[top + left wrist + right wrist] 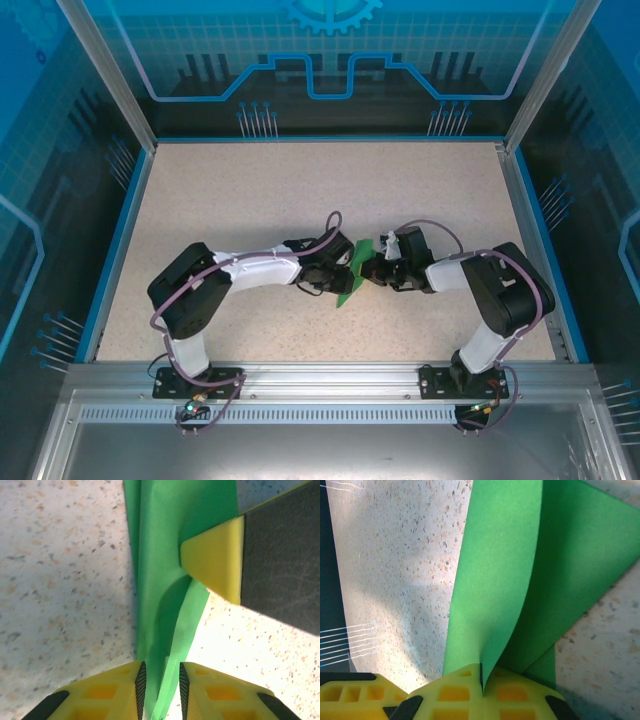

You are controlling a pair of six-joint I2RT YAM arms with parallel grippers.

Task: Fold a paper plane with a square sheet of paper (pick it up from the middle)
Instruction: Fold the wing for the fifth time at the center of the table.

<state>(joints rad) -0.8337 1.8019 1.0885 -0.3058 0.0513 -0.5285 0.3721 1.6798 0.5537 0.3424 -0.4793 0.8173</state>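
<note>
- green paper [352, 270]: partly folded, mid-desk between both wrists, which hide much of its outline from above.
- right jaws: clamped on one flap's edge.
- left jaws: parted, a folded strip running loosely between them.
- desk [300, 190]: speckled beige, open room on every side; blue rim [330, 138], blue panel walls [330, 60].

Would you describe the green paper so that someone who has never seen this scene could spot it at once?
On the speckled table, look near the middle. There, between the left tool and the right tool, which pinches it, is the folded paper. It is the one bright green sheet there.
</note>
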